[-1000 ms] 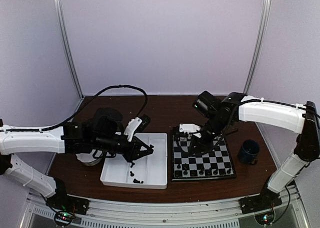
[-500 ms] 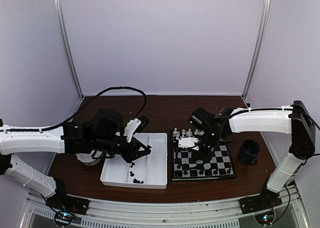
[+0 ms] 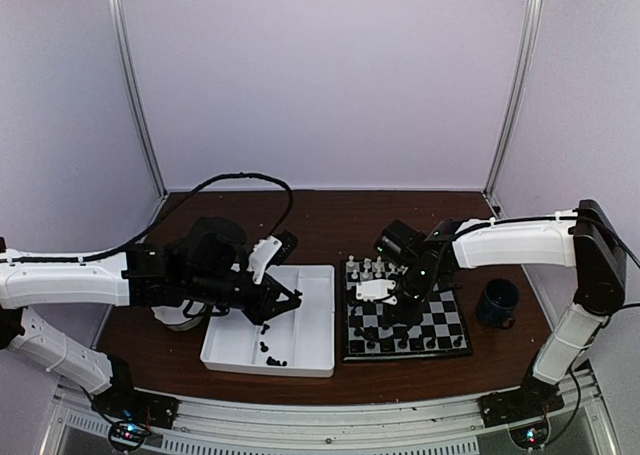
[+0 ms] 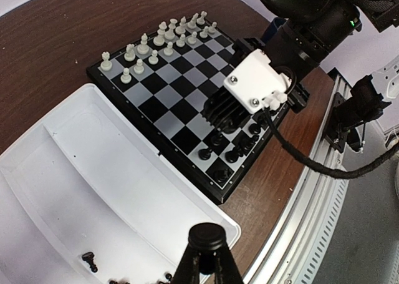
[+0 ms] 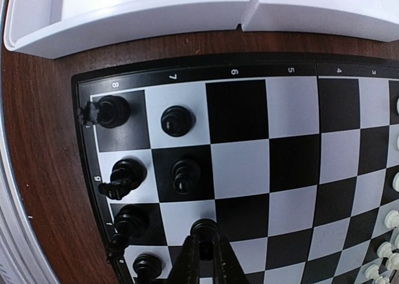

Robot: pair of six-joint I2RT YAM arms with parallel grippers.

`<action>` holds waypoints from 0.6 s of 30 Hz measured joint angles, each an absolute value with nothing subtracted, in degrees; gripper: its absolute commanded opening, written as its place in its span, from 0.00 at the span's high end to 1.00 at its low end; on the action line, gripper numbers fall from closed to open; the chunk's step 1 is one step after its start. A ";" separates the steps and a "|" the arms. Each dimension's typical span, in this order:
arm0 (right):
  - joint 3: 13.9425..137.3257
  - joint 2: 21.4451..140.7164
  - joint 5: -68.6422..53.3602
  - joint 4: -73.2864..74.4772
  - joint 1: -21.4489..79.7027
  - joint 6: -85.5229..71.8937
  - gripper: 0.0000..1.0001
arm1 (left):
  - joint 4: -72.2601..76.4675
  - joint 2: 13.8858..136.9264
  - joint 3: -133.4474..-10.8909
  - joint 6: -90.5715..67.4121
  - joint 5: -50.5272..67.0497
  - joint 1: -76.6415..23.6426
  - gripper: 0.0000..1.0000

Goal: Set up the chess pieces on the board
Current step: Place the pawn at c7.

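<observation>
While the left gripper (image 3: 297, 301) hovers pinched shut over the white tray (image 3: 318, 272), loose black chessmen (image 3: 272, 353) lie at the tray's 6 o'clock end. The board (image 3: 452, 327) carries white chessmen (image 3: 370, 267) at 12 o'clock and a black row (image 3: 400, 343) at 6. The right gripper (image 3: 385, 317), fingers together, hangs over its 8 o'clock squares; whether either gripper holds a piece cannot be told.

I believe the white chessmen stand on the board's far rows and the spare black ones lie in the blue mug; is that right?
Not quite: the spare black chessmen lie in the white tray, not the mug, as the top view shows. The white chessmen do stand on the board's far rows.
</observation>
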State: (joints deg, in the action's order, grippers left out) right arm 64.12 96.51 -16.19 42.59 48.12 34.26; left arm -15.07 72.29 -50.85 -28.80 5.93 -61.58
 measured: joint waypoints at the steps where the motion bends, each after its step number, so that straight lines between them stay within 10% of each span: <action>1: 64.07 96.55 -16.19 42.63 48.14 34.30 0.93 | -15.07 72.29 -50.85 -28.80 5.91 -61.58 1.00; 18: 63.16 96.57 -16.56 42.83 48.38 34.59 0.92 | -15.14 72.31 -50.85 -28.80 5.10 -61.58 1.00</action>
